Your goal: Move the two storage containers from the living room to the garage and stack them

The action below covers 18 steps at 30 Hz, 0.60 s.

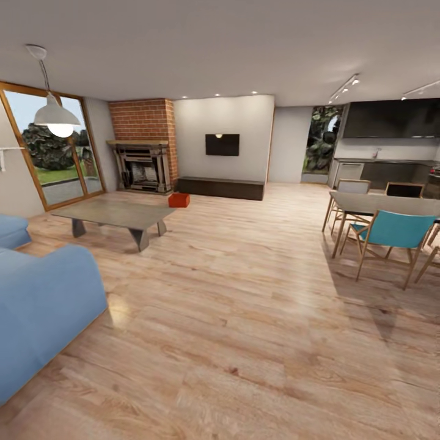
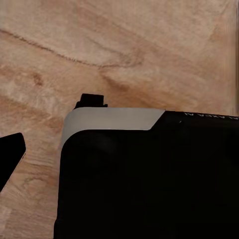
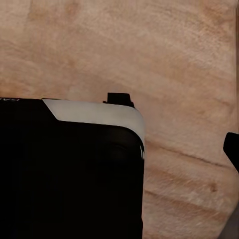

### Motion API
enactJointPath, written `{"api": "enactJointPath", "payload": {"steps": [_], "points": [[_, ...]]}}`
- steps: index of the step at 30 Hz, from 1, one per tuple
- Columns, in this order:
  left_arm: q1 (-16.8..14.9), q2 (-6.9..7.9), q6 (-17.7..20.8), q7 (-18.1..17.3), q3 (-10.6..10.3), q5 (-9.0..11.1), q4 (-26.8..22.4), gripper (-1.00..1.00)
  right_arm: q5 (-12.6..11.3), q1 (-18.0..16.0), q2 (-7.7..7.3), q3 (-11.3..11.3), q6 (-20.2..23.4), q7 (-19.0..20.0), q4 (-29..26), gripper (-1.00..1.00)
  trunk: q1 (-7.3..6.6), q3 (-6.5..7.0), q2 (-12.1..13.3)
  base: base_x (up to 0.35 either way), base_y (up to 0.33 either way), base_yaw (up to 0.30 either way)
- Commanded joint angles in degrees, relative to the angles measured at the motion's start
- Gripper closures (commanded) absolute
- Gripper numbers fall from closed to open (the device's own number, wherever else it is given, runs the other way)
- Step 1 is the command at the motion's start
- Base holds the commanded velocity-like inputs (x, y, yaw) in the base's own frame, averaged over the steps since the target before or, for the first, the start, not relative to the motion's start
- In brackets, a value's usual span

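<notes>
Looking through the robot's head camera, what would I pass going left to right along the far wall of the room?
Glass door → brick fireplace → orange-red storage container on the floor → low dark cabinet under the TV → kitchen counter.

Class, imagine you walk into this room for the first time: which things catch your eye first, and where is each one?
The red brick fireplace stands out at the far wall, left of the black TV. A small orange-red container sits on the wood floor before the fireplace, past the far corner of the low grey table. A blue sofa fills the near left, and a teal chair marks the dining table at right.
</notes>
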Motion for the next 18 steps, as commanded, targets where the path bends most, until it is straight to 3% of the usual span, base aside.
{"api": "enactJointPath", "payload": {"steps": [1,7,18], "points": [[0.0,0.00,-0.2,-0.2,0.0,0.6,0.1,-1.00,-0.5,-0.1,0.06,0.5,-0.3,0.0,0.2,-1.00,0.03,-0.06,0.0,0.322,0.000,-0.231],[0.0,0.00,-0.2,-0.2,0.0,0.6,0.1,-1.00,-0.5,-0.1,0.06,0.5,-0.3,0.0,0.2,-1.00,0.03,-0.06,0.0,0.322,0.000,-0.179],[0.0,0.00,-0.2,-0.2,0.0,0.6,0.1,-1.00,-0.5,-0.1,0.06,0.5,-0.3,0.0,0.2,-1.00,0.03,-0.06,0.0,0.322,0.000,-0.012]]}}
